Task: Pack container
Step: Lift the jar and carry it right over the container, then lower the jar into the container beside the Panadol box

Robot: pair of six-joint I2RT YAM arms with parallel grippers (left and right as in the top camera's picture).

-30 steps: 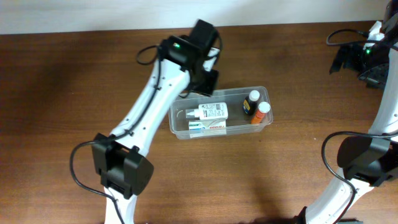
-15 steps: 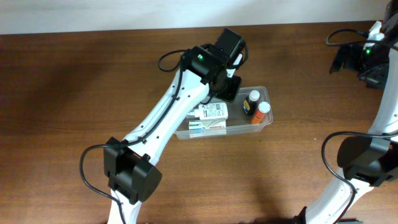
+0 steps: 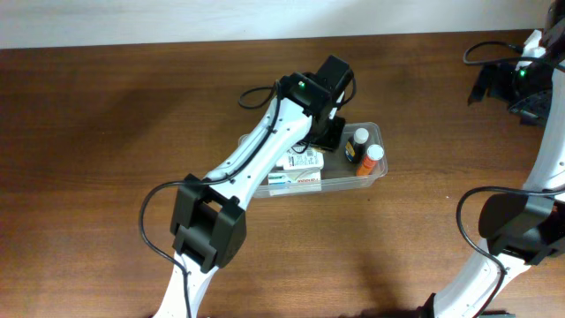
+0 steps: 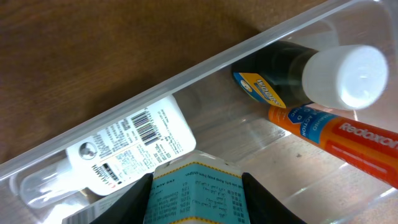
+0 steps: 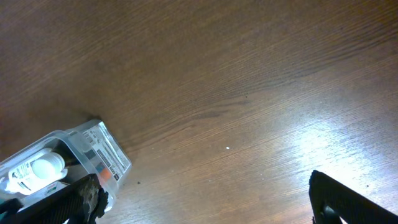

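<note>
The clear container (image 3: 341,182) sits mid-table and also shows in the left wrist view (image 4: 186,78) and the right wrist view (image 5: 93,149). Inside lie a white barcode bottle (image 4: 130,149), a dark bottle with a white cap (image 4: 348,74), an orange bottle (image 4: 348,140) and a flat green-and-red box (image 3: 294,180). My left gripper (image 4: 196,186) is shut on a teal box with a yellow border (image 4: 196,196) and holds it over the container's middle, just above the white bottle. My right gripper (image 5: 205,199) is open and empty, far off at the back right (image 3: 508,84).
The brown wooden table (image 3: 106,132) runs all round the container. The left arm (image 3: 265,150) crosses the container's left half from above and hides part of it. Black cables (image 3: 481,49) hang by the right arm at the back right.
My left arm has swung right and forward, from the container's back left edge to over its middle, with the teal box in it. The right arm has not moved.
</note>
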